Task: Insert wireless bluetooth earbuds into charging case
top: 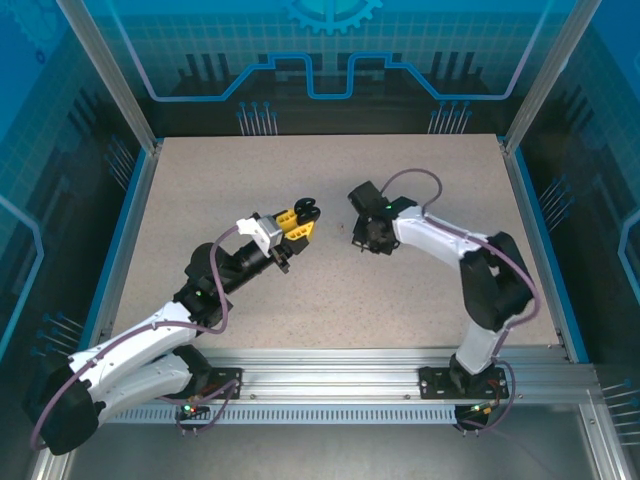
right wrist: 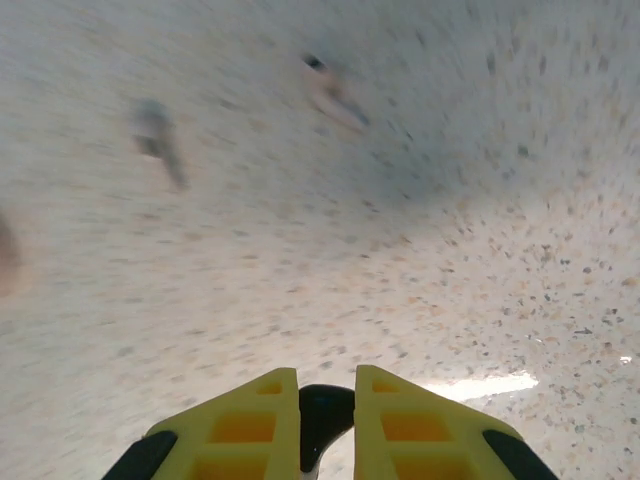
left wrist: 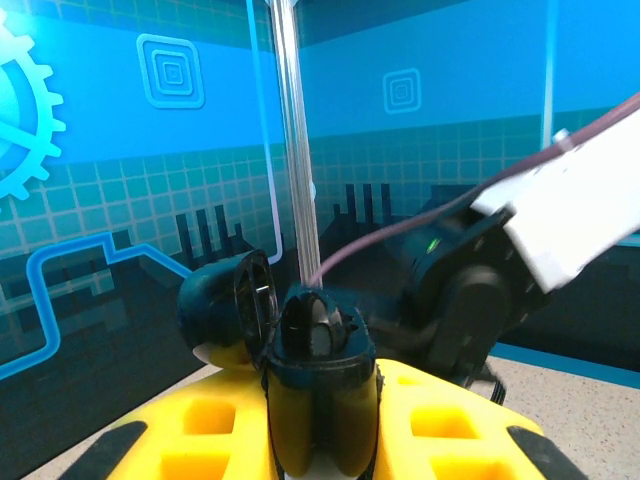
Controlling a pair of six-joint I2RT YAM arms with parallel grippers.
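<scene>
Right wrist view has the right end effector (right wrist: 327, 390) with its fingers nearly pressed together on a small dark thing, which I judge to be a black earbud (right wrist: 325, 408). It is tiny and mostly hidden between the fingers. On the table (right wrist: 480, 250) under it lie, blurred, a pale pink earbud (right wrist: 335, 98) and a lavender earbud (right wrist: 155, 135), apart from each other. In the left wrist view the left end effector (left wrist: 320, 400) is pinching the black charging case (left wrist: 320, 345), raised off the table, with its lid (left wrist: 225, 305) swung open to the left. The step in hand seems to be the carrying of the earbud to the case. The next move calls for bringing it over the open case, the stem turned to match the socket, then a gentle press
</scene>
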